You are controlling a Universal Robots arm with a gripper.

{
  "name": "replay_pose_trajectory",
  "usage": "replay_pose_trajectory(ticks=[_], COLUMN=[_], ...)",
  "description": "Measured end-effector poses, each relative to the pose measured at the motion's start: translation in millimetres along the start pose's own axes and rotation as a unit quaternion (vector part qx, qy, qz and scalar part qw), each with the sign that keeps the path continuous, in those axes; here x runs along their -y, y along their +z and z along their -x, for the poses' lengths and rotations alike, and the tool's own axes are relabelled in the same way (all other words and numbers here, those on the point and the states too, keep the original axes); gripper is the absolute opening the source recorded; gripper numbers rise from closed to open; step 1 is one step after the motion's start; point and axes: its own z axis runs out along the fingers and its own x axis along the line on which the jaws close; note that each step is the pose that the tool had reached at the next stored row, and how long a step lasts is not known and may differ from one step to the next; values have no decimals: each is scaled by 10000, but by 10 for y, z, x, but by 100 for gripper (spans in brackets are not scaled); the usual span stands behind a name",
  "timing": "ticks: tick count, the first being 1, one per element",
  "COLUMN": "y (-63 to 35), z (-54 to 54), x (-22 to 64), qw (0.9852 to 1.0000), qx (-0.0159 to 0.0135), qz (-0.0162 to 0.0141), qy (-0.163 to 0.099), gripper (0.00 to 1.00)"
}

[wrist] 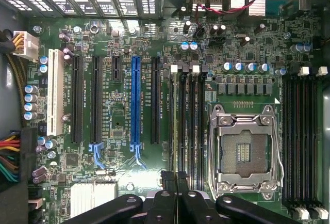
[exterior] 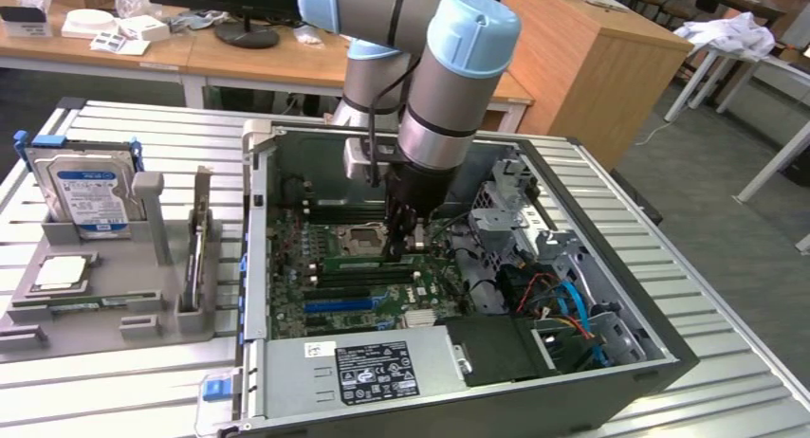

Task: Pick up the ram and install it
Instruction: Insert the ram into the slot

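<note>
Seemingly, the ram [exterior: 374, 261] is held edge-down along the memory slots [wrist: 190, 126], pinched between the gripper's [wrist: 176, 175] nearly closed fingers, so it is aligned for seating.

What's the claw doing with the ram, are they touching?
Cannot tell. In the exterior view the claw ends right at the green ram inside the open case, but neither contact nor a gap shows plainly there.
</note>
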Motion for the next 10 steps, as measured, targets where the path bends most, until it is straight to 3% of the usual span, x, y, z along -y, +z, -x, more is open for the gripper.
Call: replay_pose_trajectory(ticks=[4,10], y=[0,0], z=[0,0], x=[3,1], qw=[10000,10000], qx=[0,0], qz=[16,16], qy=[1,0], gripper=[11,11])
